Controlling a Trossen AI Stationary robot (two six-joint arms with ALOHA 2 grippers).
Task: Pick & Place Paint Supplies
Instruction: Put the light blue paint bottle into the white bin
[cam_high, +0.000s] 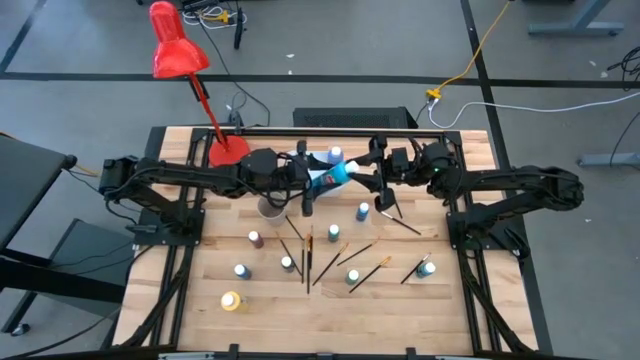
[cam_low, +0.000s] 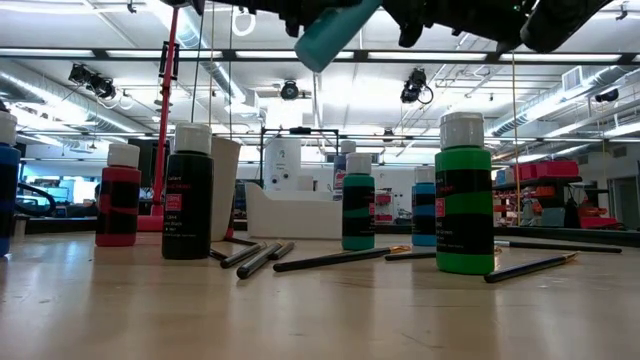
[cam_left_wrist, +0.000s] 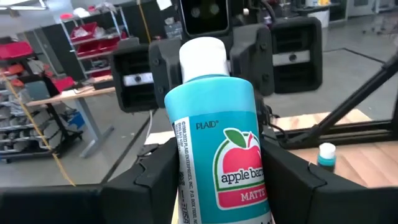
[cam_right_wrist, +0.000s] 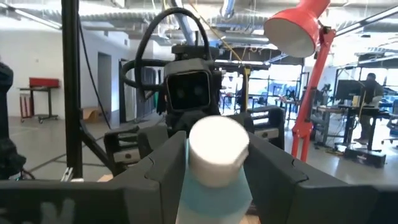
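A teal paint bottle with a white cap and a red apple label hangs high over the table's far middle, between my two grippers. My left gripper is shut on its body. My right gripper faces it from the other side, shut on the cap end. In the low view only the bottle's base end shows at the top. Other paint bottles stand upright on the wood, and paintbrushes lie flat among them. My left gripper pinches the bottle's labelled body between its two fingers, coming level from the table's left and lying along the bottle. The cap points away from it; the bottle is lifted clear. My right gripper has the bottle's shoulder, just below the white cap, between its two fingers. It comes about level from the table's right, with the cap facing it. How far back the bottle reaches cannot be told.
A red desk lamp stands on its base at the far left corner. A pale cup stands under the left arm. In the low view red, black, teal and green bottles stand across the table.
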